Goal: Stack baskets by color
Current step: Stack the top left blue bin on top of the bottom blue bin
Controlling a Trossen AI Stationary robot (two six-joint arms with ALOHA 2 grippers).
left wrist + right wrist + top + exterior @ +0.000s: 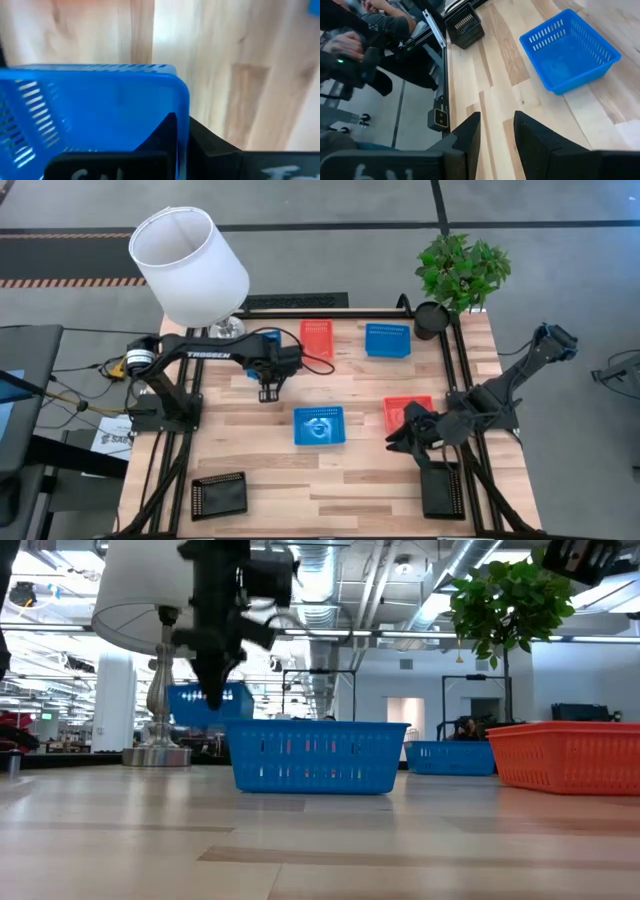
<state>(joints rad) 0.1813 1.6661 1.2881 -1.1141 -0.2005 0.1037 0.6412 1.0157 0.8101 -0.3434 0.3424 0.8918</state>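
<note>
- Left gripper (268, 391) clamped on a blue basket (95, 115), lifted off the desk (250, 445) near its far-left corner.
- Right gripper (496, 131), fingers apart, empty, hovers beside the red-orange basket (405, 411) near the right edge.
- Second blue basket (319, 426) mid-desk; black baskets (219, 496) along the near edge.

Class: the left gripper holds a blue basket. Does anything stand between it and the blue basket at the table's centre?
Nothing visible does. Only bare wood lies between the held blue basket in the left gripper and the centre blue basket. The red basket sits aside.
</note>
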